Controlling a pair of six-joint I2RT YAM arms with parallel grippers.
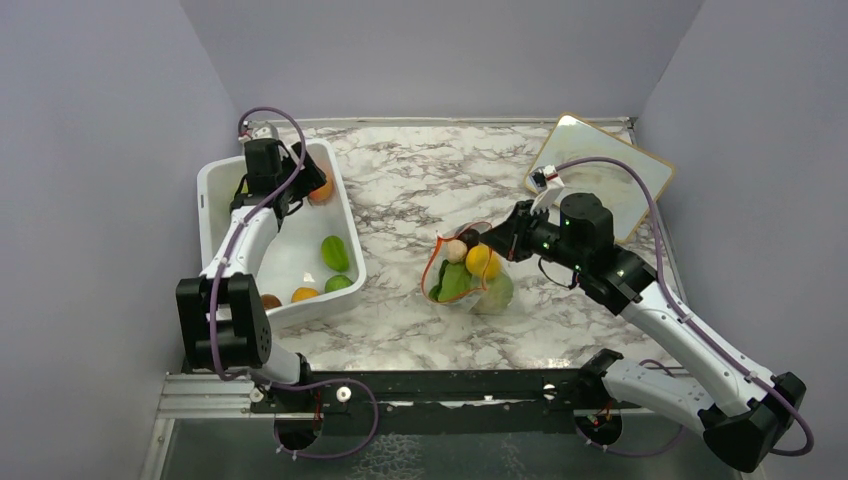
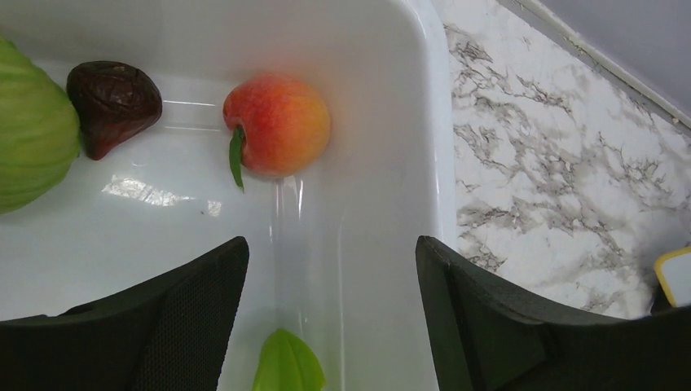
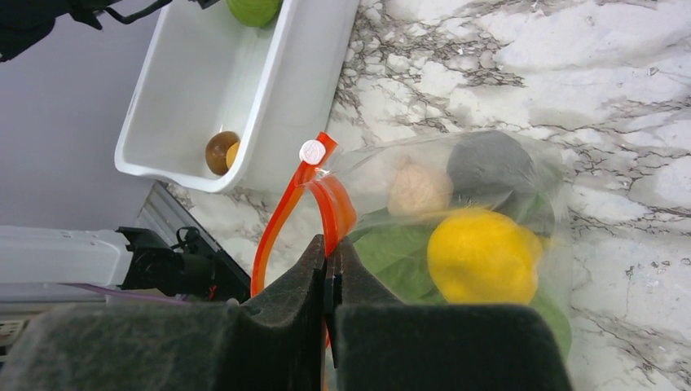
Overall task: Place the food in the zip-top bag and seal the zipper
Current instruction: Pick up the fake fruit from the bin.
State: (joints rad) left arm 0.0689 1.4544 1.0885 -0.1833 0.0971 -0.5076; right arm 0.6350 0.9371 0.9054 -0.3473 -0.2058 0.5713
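Note:
The clear zip-top bag (image 1: 470,275) lies mid-table holding a yellow lemon (image 3: 481,257), a beige piece (image 3: 417,189), a dark piece (image 3: 489,163) and green leaves. My right gripper (image 3: 330,261) is shut on its red-orange zipper (image 3: 281,224) and holds the mouth up; it also shows in the top view (image 1: 505,235). My left gripper (image 2: 332,269) is open above the far corner of the white tub (image 1: 215,190), over an orange-red peach (image 2: 279,124). A dark brown fig (image 2: 110,106) and a green fruit (image 2: 28,130) lie beside the peach.
The tub also holds green pieces (image 1: 335,253), an orange one (image 1: 304,294) and a brown one (image 1: 271,301) at its near end. A wooden-rimmed white board (image 1: 600,175) lies at the back right. Grey walls close in on three sides.

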